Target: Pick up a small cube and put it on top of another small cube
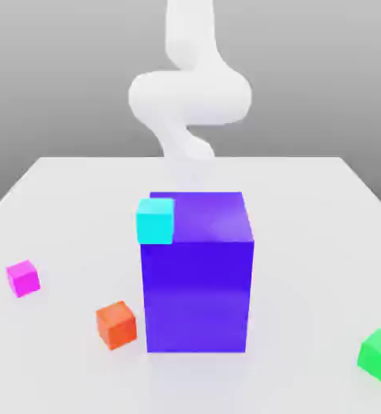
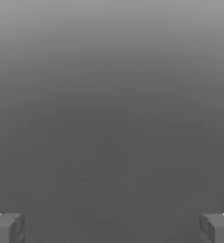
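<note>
At the exterior view's left, the magenta cube [image 1: 23, 278] is seen resting on the pale worktop [image 1: 306, 267]. Next, nearer the block, the orange cube [image 1: 116, 325] is set down. The cyan cube [image 1: 155, 221] is seen at the upper left corner of the large blue-purple block [image 1: 197, 283], behind which the white arm [image 1: 189, 97] is raised. At the far right, the green cube [image 1: 380, 356] is placed on the worktop. In the hand view, the fingers [image 2: 112, 228] are spread wide, with nothing held between them.
</note>
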Robot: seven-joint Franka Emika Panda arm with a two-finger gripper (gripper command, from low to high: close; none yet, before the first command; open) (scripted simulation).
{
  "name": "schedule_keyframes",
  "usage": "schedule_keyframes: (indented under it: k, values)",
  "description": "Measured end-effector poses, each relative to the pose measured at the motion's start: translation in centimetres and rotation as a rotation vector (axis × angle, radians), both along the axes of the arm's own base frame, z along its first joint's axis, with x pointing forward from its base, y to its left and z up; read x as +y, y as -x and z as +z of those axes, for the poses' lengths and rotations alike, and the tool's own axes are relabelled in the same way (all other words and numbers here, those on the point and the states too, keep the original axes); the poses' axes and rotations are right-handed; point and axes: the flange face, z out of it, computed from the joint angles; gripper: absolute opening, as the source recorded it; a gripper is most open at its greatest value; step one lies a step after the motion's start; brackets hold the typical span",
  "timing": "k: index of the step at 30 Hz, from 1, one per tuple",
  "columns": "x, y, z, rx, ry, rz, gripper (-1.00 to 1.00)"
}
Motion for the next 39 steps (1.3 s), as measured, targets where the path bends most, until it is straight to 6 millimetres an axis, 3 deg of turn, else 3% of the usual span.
schedule_keyframes:
  k: [2, 5, 10, 14, 17, 18, 21, 22, 28, 29, 35, 39]
  values:
    - [-3.9, -2.0, -4.5, 0.068, -0.019, -0.069, 0.00]
    - [-9.5, -3.3, -11.2, 0.163, -0.051, -0.169, 0.00]
    - [-18.3, -1.7, -22.5, 0.313, -0.116, -0.339, 0.00]
    - [-24.1, 2.6, -31.3, 0.430, -0.178, -0.478, 0.00]
    - [-27.1, 7.3, -37.6, 0.517, -0.230, -0.582, 0.00]
    - [-28.5, 9.8, -39.6, 0.544, -0.254, -0.638, 0.00]
    - [-29.6, 15.5, -45.1, 0.629, -0.310, -0.734, 0.00]
    - [-29.7, 16.3, -46.5, 0.646, -0.317, -0.746, 0.00]
    - [-29.6, 17.2, -52.9, 0.663, -0.322, -0.757, 0.00]
    - [-29.6, 17.2, -53.4, 0.663, -0.324, -0.757, -1.00]
    - [-29.5, 17.2, -53.7, 0.664, -0.325, -0.757, -1.00]
    - [-29.7, 17.2, -50.7, 0.664, -0.321, -0.756, -1.00]
